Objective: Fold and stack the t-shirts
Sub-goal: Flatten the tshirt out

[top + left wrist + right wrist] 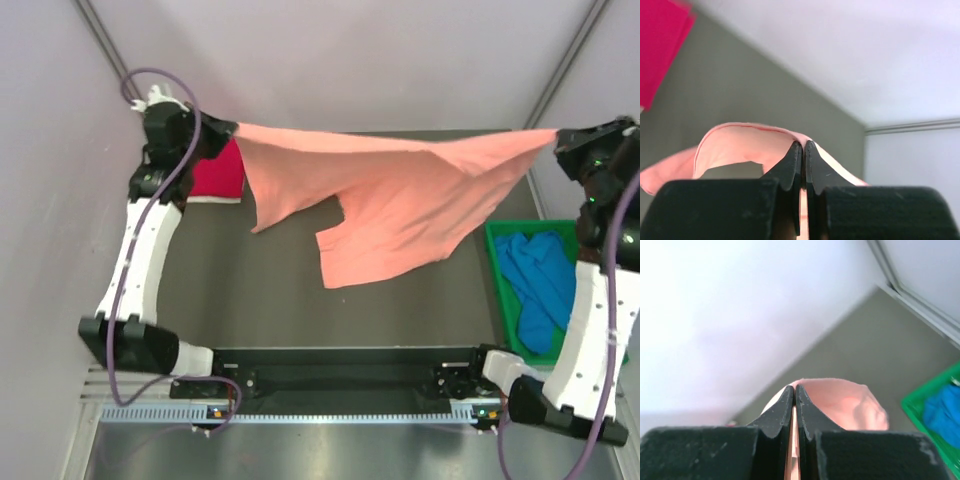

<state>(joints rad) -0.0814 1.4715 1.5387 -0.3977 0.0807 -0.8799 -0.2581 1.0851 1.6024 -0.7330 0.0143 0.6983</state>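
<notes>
Left of the green tray (497,290), filling most of the view: one dark table (300,320), bearing the crimson-red t-shirt listed below.

Item 1. Salmon-pink t-shirt (400,200). It hung in the air above the table, left of the tray, lifted by its upper edge. That edge was drawn nearly taut and ran straight across, from a point above the tray's far corner out to the far left. The body and one sleeve drooped from it in loose folds on the near side, and whether the lowest fold touched the table could not be told.

Item 2. Blue t-shirt (535,280). It lay crumpled inside the tray.

Item 3. Crimson-red t-shirt (220,172). It lay folded on the table, well left of the tray, beneath the salmon-pink shirt's far-left end.

Item 4. Left fingers (790,167). They were pinched tight on the salmon-pink edge at the end farthest from the tray.

Item 5. Right fingers (782,410). They were likewise clamped on the edge, at the tray end.

Note: the cloth hung below and nearward of both pairs of fingers, with neither arm the closer. Laying it flat probably called for lowering both ends together.
</notes>
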